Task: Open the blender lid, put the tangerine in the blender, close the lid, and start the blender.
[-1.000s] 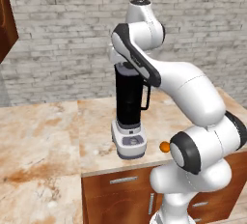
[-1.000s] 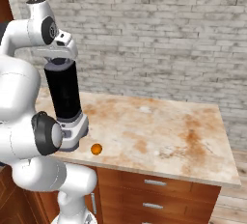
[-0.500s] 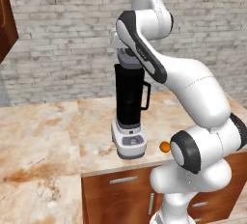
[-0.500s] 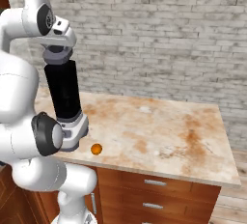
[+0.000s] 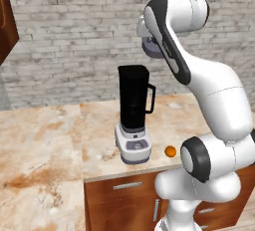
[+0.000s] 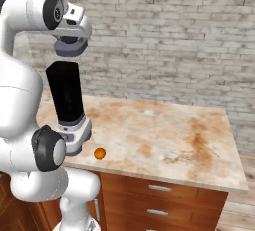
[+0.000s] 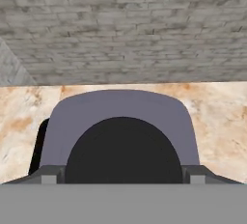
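In the left base view, the blender (image 5: pixel 133 118) stands upright at the centre of the frame on the counter (image 5: pixel 45 135), its jar open at the top. The blender lid (image 5: pixel 152 49) hangs above and to the right of the jar, well clear of it, clamped in the hand (image 5: pixel 151 42) at the end of the raised arm. The tangerine (image 5: pixel 170 151) lies on the counter at lower right of the blender's base, just beside it.

In the right base view, the hand (image 6: pixel 72 37) sits at upper left, closed on the blender lid (image 6: pixel 69 48) directly over the jar. The tangerine (image 6: pixel 99 153) rests low, far below the hand, right of the base.

In the hand view, the blender lid (image 7: pixel 120 117) sits between the finger tips, its dark knob facing the camera; the fruit lies downward from here.
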